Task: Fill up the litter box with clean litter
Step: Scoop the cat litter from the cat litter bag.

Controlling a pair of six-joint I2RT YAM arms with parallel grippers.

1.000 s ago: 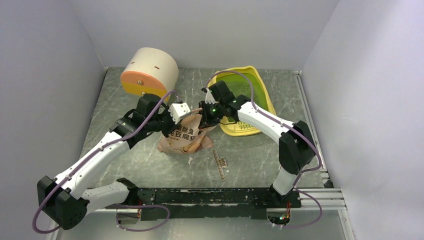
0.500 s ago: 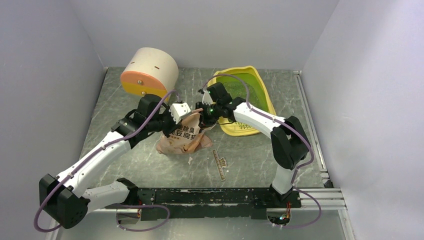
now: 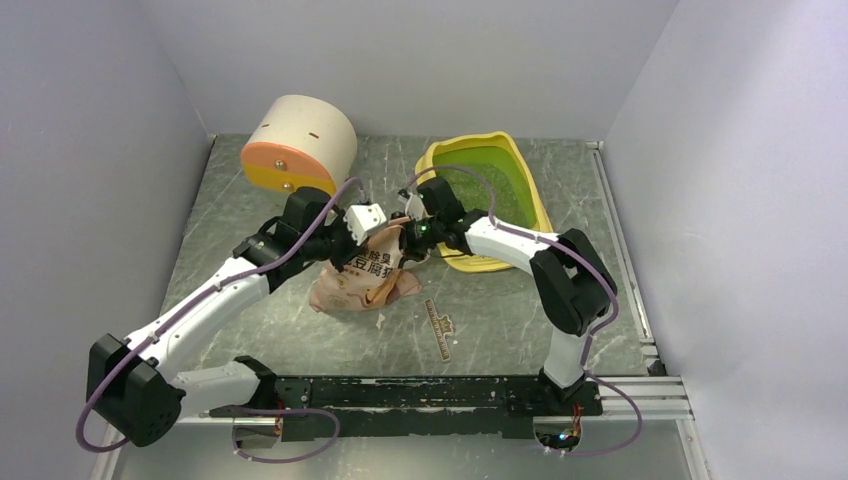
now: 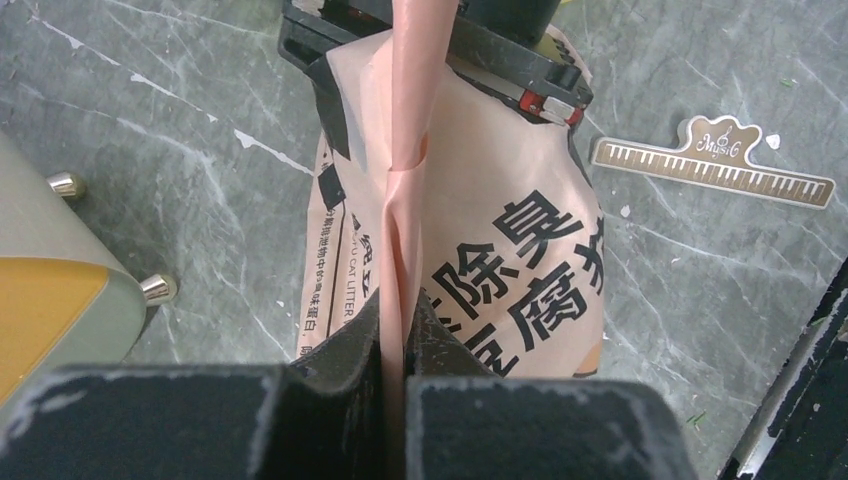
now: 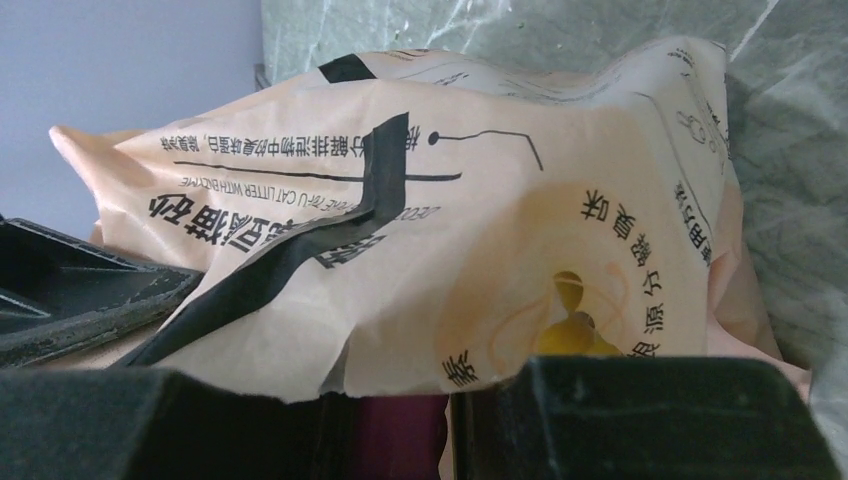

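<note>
The yellow litter box [image 3: 534, 196] with its lime-green pan stands at the back right. A speckled layer of clean litter [image 3: 485, 188] lies in the pan. A pink printed bag [image 3: 362, 278] stands left of the box. My left gripper [image 3: 382, 230] [image 4: 393, 325] is shut on a fold of the bag's top edge [image 4: 405, 200]. My right gripper [image 3: 413, 233] [image 5: 400, 425] sits at the bag's mouth, facing the left one. It is shut on a magenta scoop handle [image 5: 402, 432], and the bag's torn edge [image 5: 420, 250] drapes over its fingers. The rest of the scoop is hidden.
A cream-and-orange cylindrical container [image 3: 298, 145] [image 4: 50, 290] lies at the back left. A piano-key strip [image 3: 440, 328] [image 4: 712, 165] lies in front of the bag. Grey walls close in the sides and back, and a black rail [image 3: 440, 392] runs along the near edge.
The left gripper finished closing on the bag's edge and shifted slightly. The right gripper moved slightly left at the bag's mouth.
</note>
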